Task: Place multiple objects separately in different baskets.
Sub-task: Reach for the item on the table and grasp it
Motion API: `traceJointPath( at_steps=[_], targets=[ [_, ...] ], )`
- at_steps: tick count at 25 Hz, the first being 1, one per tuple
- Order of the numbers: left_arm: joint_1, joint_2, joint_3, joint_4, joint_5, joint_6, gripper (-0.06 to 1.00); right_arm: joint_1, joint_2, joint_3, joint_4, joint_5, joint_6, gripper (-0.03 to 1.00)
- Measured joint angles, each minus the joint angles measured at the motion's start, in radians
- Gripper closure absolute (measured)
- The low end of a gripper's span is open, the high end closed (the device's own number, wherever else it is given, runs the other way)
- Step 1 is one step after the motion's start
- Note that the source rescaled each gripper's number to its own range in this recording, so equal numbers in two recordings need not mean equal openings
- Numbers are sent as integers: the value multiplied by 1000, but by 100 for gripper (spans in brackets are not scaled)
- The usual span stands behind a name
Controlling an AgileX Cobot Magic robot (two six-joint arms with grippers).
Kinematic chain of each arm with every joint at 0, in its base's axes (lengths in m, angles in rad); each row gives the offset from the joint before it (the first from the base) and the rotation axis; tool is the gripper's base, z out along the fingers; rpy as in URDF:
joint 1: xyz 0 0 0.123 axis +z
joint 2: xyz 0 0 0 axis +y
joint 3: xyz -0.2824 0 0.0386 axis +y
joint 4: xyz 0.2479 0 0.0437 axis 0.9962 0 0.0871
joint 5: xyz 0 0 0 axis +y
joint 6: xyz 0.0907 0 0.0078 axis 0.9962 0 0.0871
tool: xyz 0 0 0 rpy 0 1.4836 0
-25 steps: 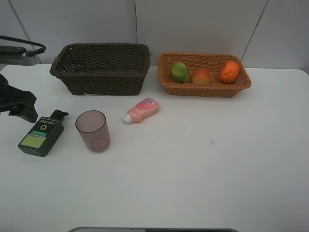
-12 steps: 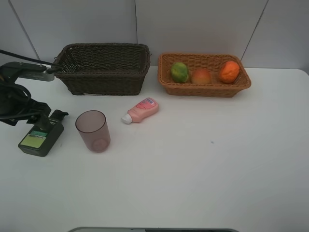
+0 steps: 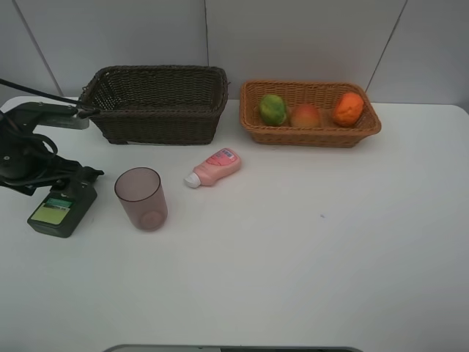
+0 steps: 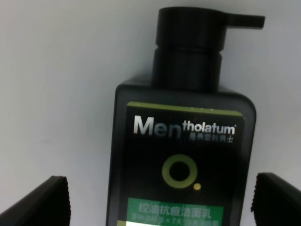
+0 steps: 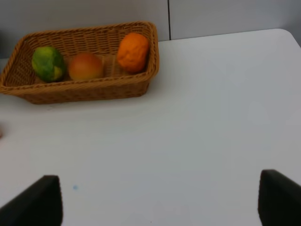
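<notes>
The dark green pump bottle [image 3: 60,210] lies flat on the white table at the left. My left gripper [image 3: 63,186] hangs open just over its pump end, and in the left wrist view the bottle [image 4: 181,155] fills the space between the two fingertips [image 4: 42,202], which stand apart from it. The mauve cup [image 3: 141,198] stands upright beside it. A pink bottle [image 3: 214,167] lies in front of the dark brown basket [image 3: 157,126]. The light tan basket [image 3: 315,138] holds the green fruit [image 3: 272,109], peach [image 3: 305,116] and orange [image 3: 348,108]. My right gripper [image 5: 159,200] is open over bare table.
Both baskets stand side by side along the back wall. In the right wrist view the tan basket [image 5: 94,90] with its three fruits lies ahead of the gripper. The left arm's cable [image 3: 44,94] runs near the dark basket's left end.
My left arm has come in from the table's left edge and now sits over the pump bottle, still open. Nothing else has moved.
</notes>
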State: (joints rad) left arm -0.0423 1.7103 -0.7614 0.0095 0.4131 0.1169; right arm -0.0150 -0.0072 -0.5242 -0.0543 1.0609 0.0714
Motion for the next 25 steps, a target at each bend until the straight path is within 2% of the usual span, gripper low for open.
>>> traceJointPath(
  at_steps=[6,25],
  targets=[
    [-27,28,0,-2,-18,12,-5,0,0,0,0,0,0,19],
    [-28,150,-1,-2,-94,14,-5,0,0,0,0,0,0,19]
  ],
)
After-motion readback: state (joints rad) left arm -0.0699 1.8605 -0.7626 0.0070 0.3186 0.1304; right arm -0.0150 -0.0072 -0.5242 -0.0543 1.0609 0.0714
